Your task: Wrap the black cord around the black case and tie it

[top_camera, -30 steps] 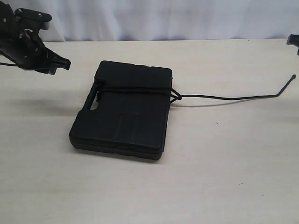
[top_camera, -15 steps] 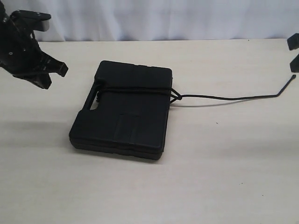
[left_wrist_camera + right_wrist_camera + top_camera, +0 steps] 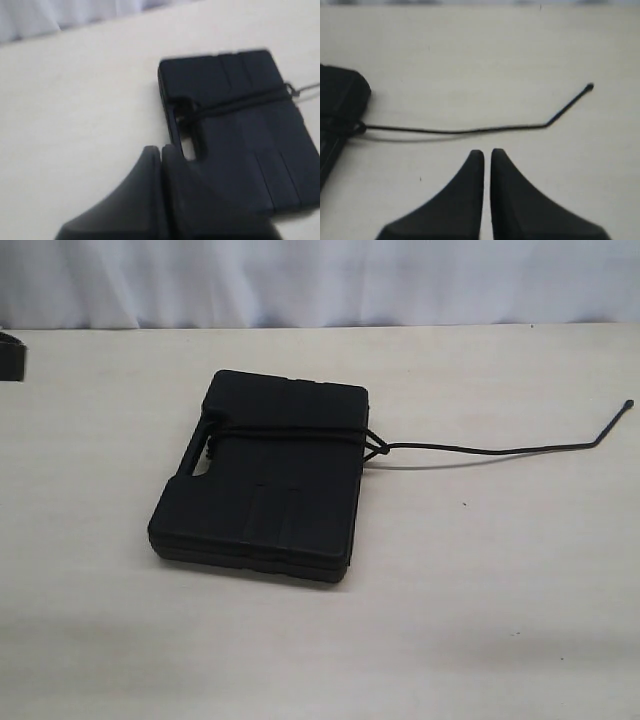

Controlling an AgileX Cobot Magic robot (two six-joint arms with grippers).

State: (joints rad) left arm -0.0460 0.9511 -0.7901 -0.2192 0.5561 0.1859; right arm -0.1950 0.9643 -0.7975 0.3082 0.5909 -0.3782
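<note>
Pressed together at the tips and holding nothing, the left gripper (image 3: 161,150) hangs over bare tabletop (image 3: 480,620) off to the left of the black case (image 3: 265,475). It is clear of the case, with its fingertips pointing toward the side that has the handle slot; in the exterior view only a dark sliver of that arm shows at the far left edge. The right gripper (image 3: 487,152) is likewise nearly closed, only a thin slit between its fingers, and empty. It sits over the tabletop on the near side of the black cord (image 3: 470,131) without touching it, and the exterior view does not show it. The case lies flat near the middle of the tabletop. The cord crosses its lid in a band from the handle slot to the right edge, where it is knotted, and its free tail trails away to the right, kinking upward at the far right end.
</note>
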